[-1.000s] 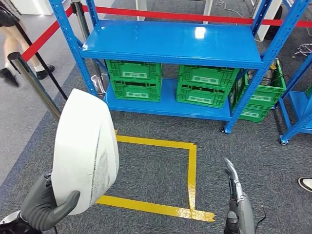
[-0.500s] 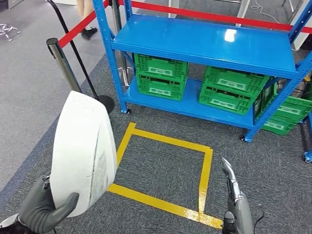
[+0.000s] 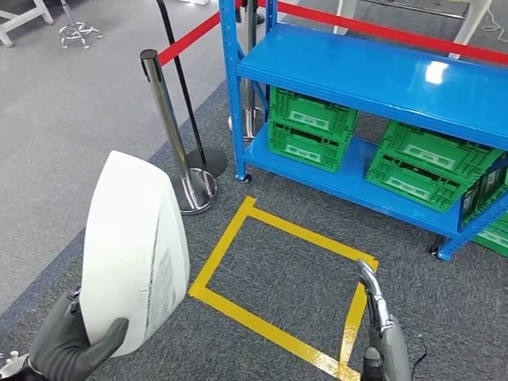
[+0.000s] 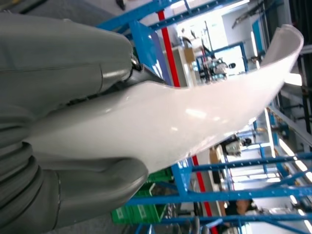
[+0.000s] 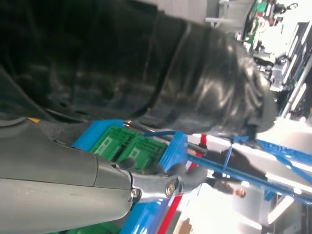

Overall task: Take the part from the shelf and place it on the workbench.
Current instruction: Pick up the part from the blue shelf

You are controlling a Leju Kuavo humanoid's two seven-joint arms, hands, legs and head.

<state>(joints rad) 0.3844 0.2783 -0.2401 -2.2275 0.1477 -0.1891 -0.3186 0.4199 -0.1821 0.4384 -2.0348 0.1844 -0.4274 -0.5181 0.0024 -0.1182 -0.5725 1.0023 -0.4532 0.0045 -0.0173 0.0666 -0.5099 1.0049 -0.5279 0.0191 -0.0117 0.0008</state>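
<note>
Left hand (image 3: 69,345) grips one white part (image 3: 132,254); right hand (image 3: 375,298) holds nothing, fingers apart; several green crates (image 3: 311,127)

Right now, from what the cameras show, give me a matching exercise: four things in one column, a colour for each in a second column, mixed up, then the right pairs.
Things:
1. curved part held in the left robot hand
2. crates under the shelf
3. shelf frame
4. floor tape rectangle

Colours:
A. yellow
B. blue
C. white
D. green

Pairs: 1-C, 2-D, 3-B, 4-A
</note>
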